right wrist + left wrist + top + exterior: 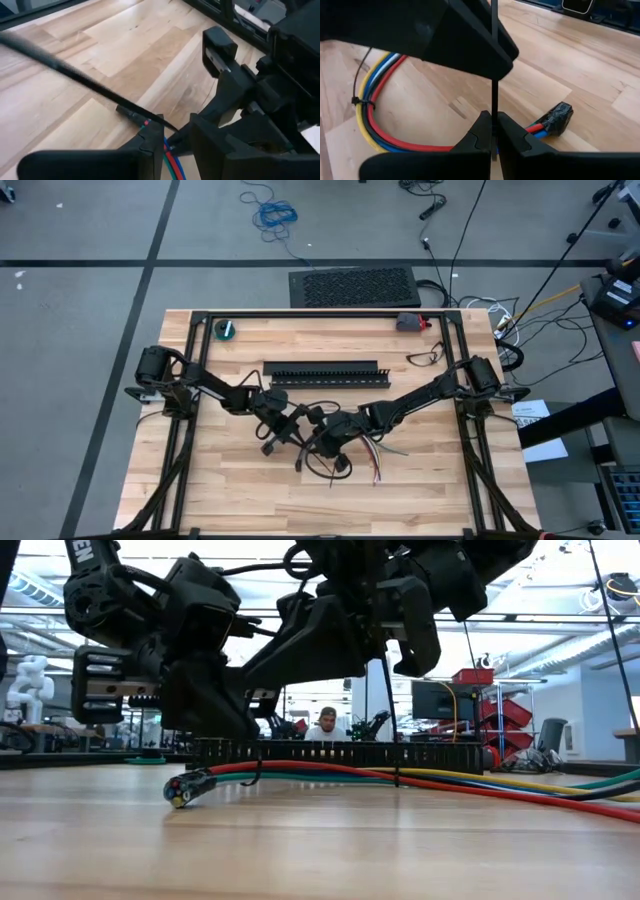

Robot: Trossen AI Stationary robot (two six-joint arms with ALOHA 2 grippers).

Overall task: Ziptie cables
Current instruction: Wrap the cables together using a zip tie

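Observation:
The cables point(375, 130) are a bundle of red, blue, yellow and white wires lying curved on the wooden table, with a black-taped end point(557, 119). One thin dark ziptie point(357, 101) is cinched around the bundle. A second ziptie strip point(493, 97) stands up from the bundle. My left gripper point(493, 122) is shut on it. My right gripper point(177, 132) hovers just above the cables point(170, 162) facing the left one, its fingers a narrow gap apart. The strip point(75, 75) runs past it. In the high view both grippers point(278, 430) point(322, 445) meet at the table's middle. My left gripper pinches the thin ziptie strip point(493, 142) between its two fingertips. The fingers come in slanting down from the table's left and lie across the strip. The strip runs straight on past the fingertips. I cannot tell whether my right gripper's finger point(470, 55) touches the strip.
The black slotted duct point(325, 372) lies across the table behind the grippers. A small round roll point(228, 329) and a red-grey object point(410, 322) sit at the far edge. A loose dark loop point(425, 358) lies far right. A person point(325, 725) sits beyond the table.

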